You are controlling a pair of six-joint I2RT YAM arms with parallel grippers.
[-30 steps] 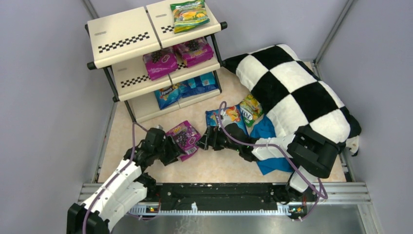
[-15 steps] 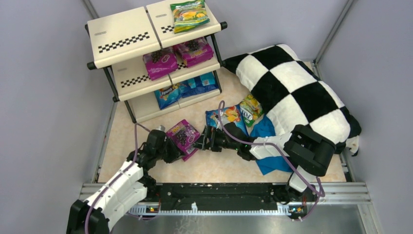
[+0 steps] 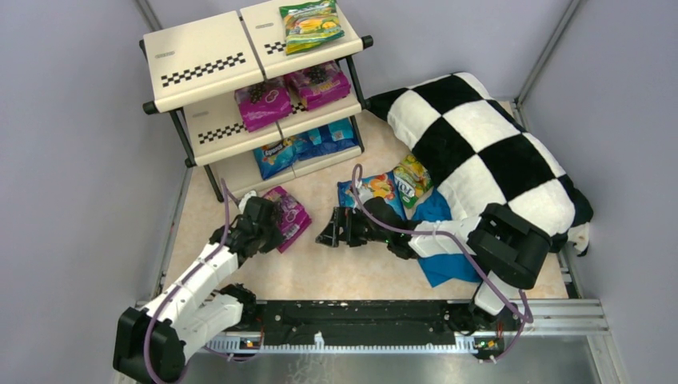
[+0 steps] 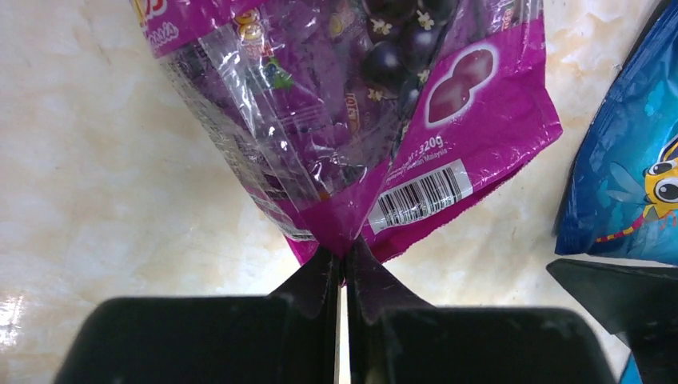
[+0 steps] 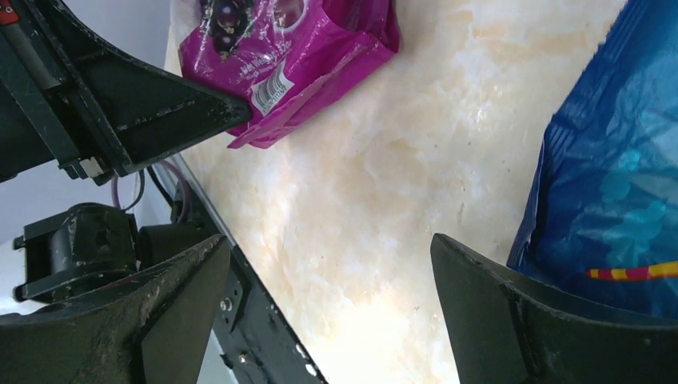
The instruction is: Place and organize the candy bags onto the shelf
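Observation:
My left gripper (image 3: 268,230) is shut on the bottom seam of a magenta-purple candy bag (image 3: 286,216), just in front of the shelf (image 3: 200,60). In the left wrist view the fingers (image 4: 345,264) pinch the crumpled purple bag (image 4: 360,96). My right gripper (image 3: 328,232) hovers open and empty above the floor between that bag and a blue candy bag (image 3: 372,192). A green-yellow bag (image 3: 412,180) lies beside the blue one. The shelf holds a green bag (image 3: 310,24) on top, two purple bags (image 3: 264,100) in the middle and blue bags (image 3: 308,144) at the bottom. In the right wrist view the gripper (image 5: 329,244) spans bare floor.
A black-and-white checkered pillow (image 3: 488,144) fills the right side, with a plain blue cloth (image 3: 440,240) under its near edge. Grey walls close the cell. A black rail (image 3: 360,320) runs along the near edge.
My left gripper has shut on the purple bag's seam and dragged it left toward the shelf. The right gripper has opened wider and stayed near the blue bag.

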